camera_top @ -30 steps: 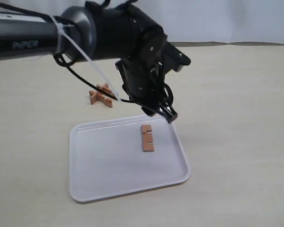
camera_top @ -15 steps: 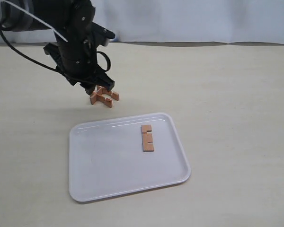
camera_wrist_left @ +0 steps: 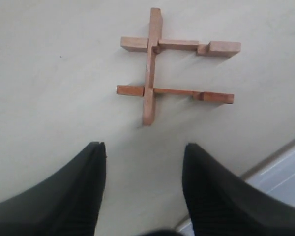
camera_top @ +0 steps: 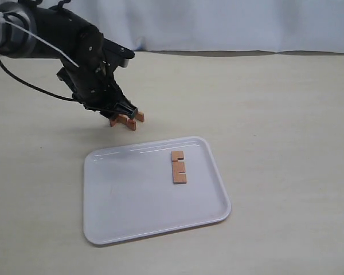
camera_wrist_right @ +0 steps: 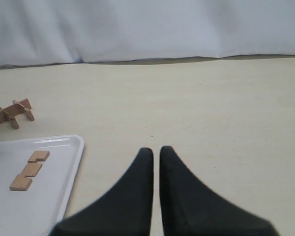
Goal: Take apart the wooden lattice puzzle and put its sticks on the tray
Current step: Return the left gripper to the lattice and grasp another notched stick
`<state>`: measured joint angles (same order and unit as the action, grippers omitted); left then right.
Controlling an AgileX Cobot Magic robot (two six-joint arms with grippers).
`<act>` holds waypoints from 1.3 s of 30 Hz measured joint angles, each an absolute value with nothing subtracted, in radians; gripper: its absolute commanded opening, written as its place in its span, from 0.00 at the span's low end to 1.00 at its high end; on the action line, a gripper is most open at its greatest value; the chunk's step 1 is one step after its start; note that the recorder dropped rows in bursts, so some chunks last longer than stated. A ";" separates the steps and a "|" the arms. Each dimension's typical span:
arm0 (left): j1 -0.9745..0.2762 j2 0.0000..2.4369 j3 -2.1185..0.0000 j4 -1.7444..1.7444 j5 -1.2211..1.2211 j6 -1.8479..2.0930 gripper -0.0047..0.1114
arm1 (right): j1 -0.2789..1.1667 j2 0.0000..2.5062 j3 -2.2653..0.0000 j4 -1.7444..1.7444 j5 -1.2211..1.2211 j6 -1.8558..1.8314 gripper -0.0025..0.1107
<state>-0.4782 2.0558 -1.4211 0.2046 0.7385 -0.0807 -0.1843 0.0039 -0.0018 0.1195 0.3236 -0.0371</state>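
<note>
1. Fingers of the left gripper are standing spread apart and holding nothing, hovering low over the pale tabletop. The wooden lattice puzzle is lying just ahead of the tips, not between them.
2. Three sticks are making up the puzzle: one crossing stick is sitting locked into two parallel ones, whose notches at the other end are standing open. It is resting on the tabletop just beyond the far rim of the white tray, outside it.
3. One notched stick is lying flat on the tray, toward the right side in the exterior view. By that count the job is looking about a quarter done.
4. Off to the side, the right gripper is hanging over the tabletop well apart from the puzzle, its fingers pressed together with nothing between them.
5. Trouble may be waiting in the next pull. With nothing bracing the light assembly, tugging one stick risks dragging the whole lattice along instead of freeing it. An off-centre closure could be tipping or skidding it toward the tray rim, and a tight notch letting go suddenly could be flicking a stick away across the table.
</note>
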 measured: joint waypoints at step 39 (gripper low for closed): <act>-0.478 2.157 -1.410 0.205 0.601 -0.028 0.43 | -0.184 0.004 -0.002 0.119 0.324 -0.037 0.06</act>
